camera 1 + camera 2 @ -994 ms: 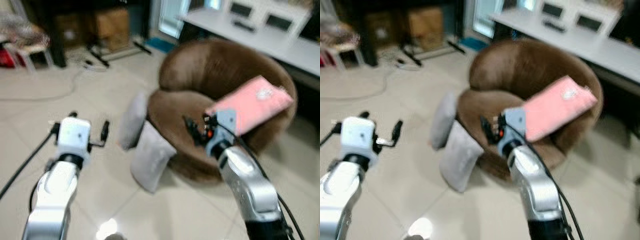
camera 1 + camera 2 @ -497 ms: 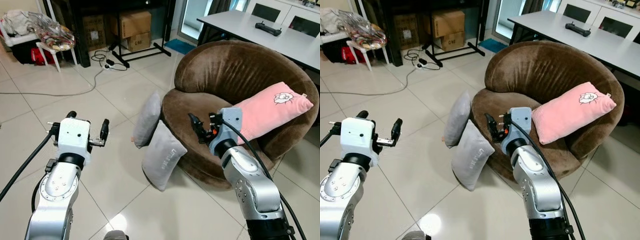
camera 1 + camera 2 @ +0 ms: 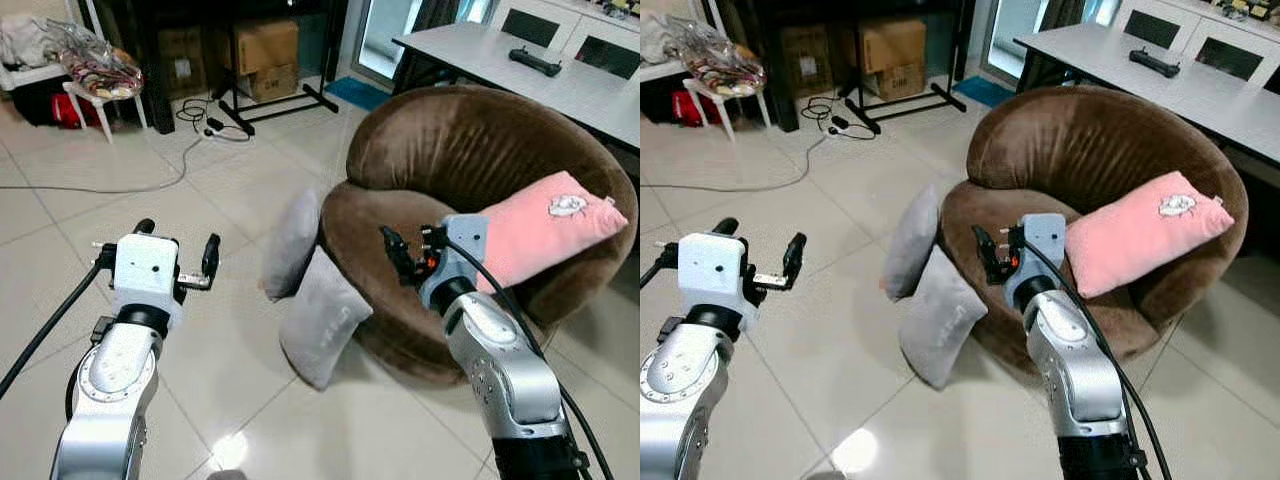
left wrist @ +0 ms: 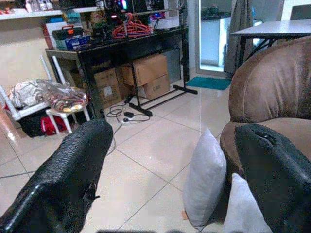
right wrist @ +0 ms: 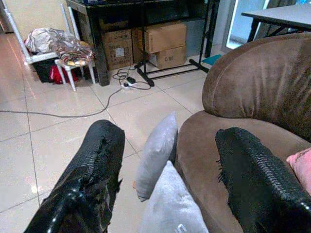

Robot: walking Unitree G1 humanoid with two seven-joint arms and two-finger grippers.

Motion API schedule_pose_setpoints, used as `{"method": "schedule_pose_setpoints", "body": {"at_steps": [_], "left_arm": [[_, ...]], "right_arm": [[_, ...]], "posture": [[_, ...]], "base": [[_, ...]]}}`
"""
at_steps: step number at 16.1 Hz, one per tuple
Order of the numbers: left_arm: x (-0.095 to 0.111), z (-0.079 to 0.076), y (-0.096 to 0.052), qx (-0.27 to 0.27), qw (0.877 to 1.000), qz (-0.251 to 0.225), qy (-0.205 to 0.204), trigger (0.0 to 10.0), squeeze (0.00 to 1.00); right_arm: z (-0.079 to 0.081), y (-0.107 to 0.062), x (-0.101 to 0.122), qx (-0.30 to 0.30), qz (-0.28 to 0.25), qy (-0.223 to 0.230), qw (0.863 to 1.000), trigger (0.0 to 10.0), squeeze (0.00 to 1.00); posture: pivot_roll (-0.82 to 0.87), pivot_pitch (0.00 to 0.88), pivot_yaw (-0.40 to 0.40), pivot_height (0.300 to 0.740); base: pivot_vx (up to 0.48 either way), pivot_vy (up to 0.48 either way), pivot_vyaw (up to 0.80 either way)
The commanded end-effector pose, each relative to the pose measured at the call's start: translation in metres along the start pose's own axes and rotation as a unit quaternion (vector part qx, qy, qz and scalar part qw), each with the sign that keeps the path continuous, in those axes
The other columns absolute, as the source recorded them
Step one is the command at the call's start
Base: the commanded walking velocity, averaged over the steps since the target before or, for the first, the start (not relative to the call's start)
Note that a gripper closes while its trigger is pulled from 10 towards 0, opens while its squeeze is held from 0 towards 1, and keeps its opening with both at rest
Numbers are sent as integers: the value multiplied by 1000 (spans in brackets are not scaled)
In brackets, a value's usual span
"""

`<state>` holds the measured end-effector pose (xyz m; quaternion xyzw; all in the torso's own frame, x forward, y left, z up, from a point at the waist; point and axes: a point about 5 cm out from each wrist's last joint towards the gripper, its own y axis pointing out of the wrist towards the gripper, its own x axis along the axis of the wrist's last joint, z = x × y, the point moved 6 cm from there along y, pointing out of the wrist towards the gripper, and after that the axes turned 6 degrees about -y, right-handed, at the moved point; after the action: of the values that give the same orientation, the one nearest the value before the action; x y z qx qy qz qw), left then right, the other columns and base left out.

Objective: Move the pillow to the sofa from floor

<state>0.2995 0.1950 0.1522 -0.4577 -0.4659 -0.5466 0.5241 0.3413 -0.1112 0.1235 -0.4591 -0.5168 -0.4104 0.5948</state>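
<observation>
Filling the right half of the scene, a round brown sofa chair [image 3: 470, 170] sits on the pale tiled floor [image 3: 150, 200], with a pink pillow [image 3: 545, 235] leaning on its seat. Two grey pillows stand on the floor against the chair's front: the nearer grey pillow [image 3: 323, 315] tilts against the base, and the farther grey pillow [image 3: 292, 243] stands upright just behind it. The right gripper [image 5: 167, 170] is raised before the seat, fingers apart and empty. The left gripper [image 4: 172, 170] is held over bare tiles left of the pillows, fingers likewise spread.
</observation>
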Motion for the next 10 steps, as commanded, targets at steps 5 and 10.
{"method": "schedule_pose_setpoints", "body": {"at_steps": [5, 10], "left_arm": [[0, 2, -1, -5, 1000, -3, 16, 10000, 0], [4, 5, 1, -13, 1000, -9, 14, 10000, 0]], "right_arm": [[-22, -2, -2, -37, 4, -54, 998, 10000, 0], [-34, -9, -6, -64, 1, -31, 997, 10000, 0]], "posture": [[110, 0, -113, 740], [114, 0, -66, 740]], "base": [[431, 0, 0], [423, 0, 0]]}}
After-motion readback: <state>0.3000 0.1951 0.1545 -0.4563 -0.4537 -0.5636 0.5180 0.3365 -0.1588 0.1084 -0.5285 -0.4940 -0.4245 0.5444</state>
